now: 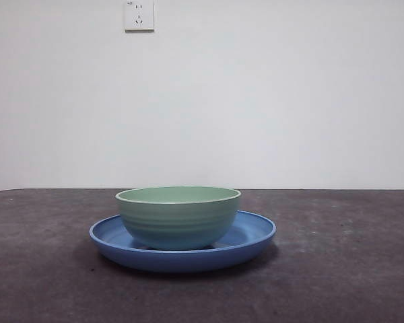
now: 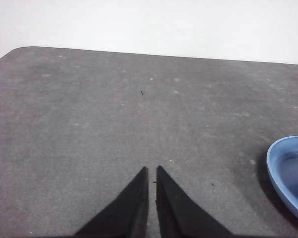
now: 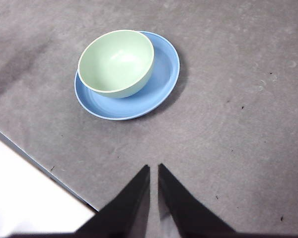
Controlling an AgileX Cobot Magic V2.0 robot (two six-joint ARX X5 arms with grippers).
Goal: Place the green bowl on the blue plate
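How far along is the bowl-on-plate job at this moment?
Done: the green bowl sits upright inside the blue plate, off-centre in the right wrist view. In hand: nothing; the left gripper and right gripper are both shut, empty and clear of the dishes. Left: nothing visible remains.

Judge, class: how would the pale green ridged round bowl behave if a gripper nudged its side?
The pale green ridged round bowl looks rigid, probably sliding on the glossy blue round plate rather than tipping, being squat and broad. It sits off-centre, so may ride up the rim.
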